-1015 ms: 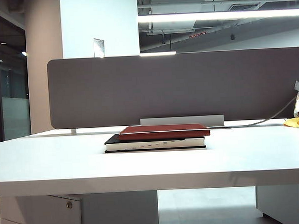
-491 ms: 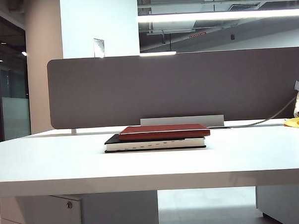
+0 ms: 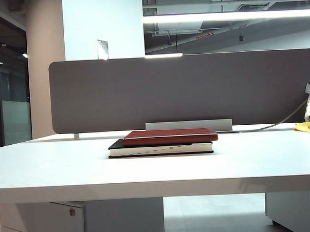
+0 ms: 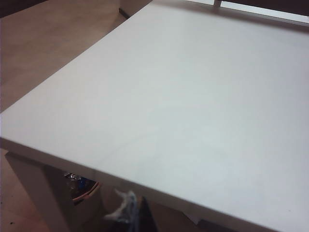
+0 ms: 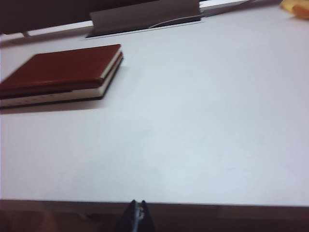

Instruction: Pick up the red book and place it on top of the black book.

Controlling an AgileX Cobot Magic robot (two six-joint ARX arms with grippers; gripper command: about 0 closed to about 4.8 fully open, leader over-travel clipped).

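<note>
Placement looks finished: red book (image 3: 170, 136) rests on black book (image 3: 160, 149), right gripper (image 5: 138, 215) closed empty, left gripper also closed, nothing further needed.

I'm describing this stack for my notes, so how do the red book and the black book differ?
The red book lies on top; the black book lies beneath it on the table. The red book is thinner; the black book is thicker. The red cover looks plain, while the black book's page edge shows small dark marks. The red book sits shifted, leaving a corner of the black cover showing. Both lie flat and closed, about equally wide.
</note>
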